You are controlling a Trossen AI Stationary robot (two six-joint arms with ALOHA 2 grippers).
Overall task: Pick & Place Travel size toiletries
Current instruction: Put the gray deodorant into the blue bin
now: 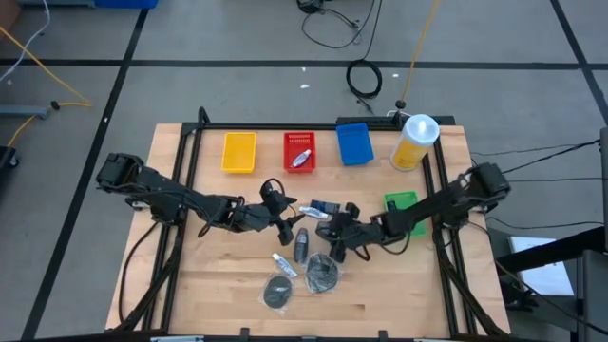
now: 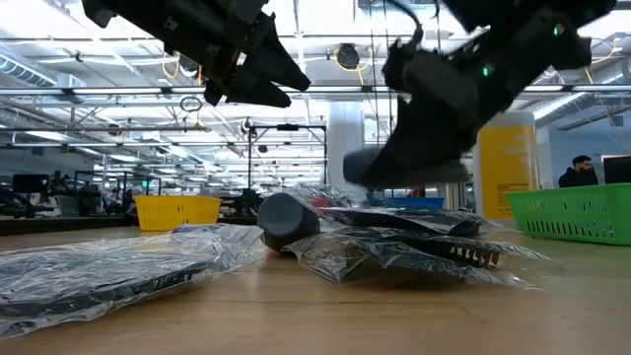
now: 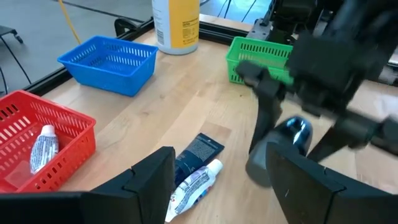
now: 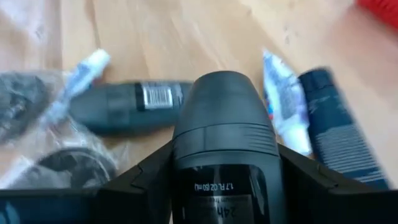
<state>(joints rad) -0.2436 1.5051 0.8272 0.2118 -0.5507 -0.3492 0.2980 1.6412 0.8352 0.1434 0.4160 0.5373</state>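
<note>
1. Toiletries sit mid-table on the wooden table: a dark bottle lying flat, a white tube beside it, a second white tube with blue marks next to a dark flat packet, and two round dark pucks in clear wrap nearer the front edge.
2. One more white tube is already in the red basket.
3. Right gripper is clamped on a dark capped bottle; right wrist view shows it between the fingers, rounded cap forward, small white print on the body.
4. Left gripper hangs just left of the right one, fingers spread with nothing between them.
5. Only the high view gives the full layout: yellow basket, red, blue basket in a row at the back, big yellow bottle at the right corner, green basket under the right arm.
6. Low view alone shows both grippers off the table, above the crinkled wrap, and the held bottle clear of the wood.
7. Left wrist view shows the tube inside the red basket clearly, plus the tube and packet pair touching side by side just past its fingers.
8. Right wrist view alone shows the barcode label on the flat-lying dark bottle.
</note>
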